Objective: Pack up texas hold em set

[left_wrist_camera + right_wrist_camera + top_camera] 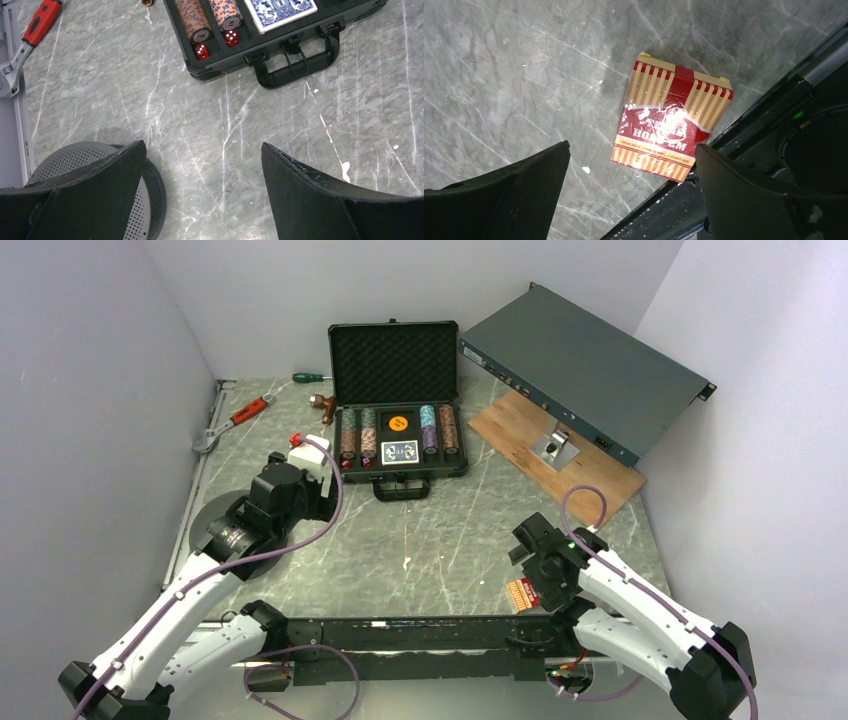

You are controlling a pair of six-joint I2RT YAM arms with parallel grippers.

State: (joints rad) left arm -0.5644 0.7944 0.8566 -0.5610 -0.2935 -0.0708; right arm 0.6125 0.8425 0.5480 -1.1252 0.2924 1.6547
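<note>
The black case (438, 466) lies open at the table's back, its egg-crate foam lid (393, 362) upright. Inside stand striped chip stacks (349, 437), a blue card deck (398, 451) and two red dice (202, 51). Its handle (295, 65) faces me. A red card deck (671, 131) lies flat on the table by the near rail. My right gripper (631, 147) is open above the table, the deck just ahead of its right finger. Short of the case's front left corner, my left gripper (202, 147) is open over bare table, holding nothing.
A long grey-green rack box (585, 365) leans over a wooden board (590, 475) at the back right. A red-handled wrench (235, 418) and green screwdriver (310, 377) lie back left. A perforated round disc (145, 200) sits under my left finger. A black rail (400, 630) runs along the near edge.
</note>
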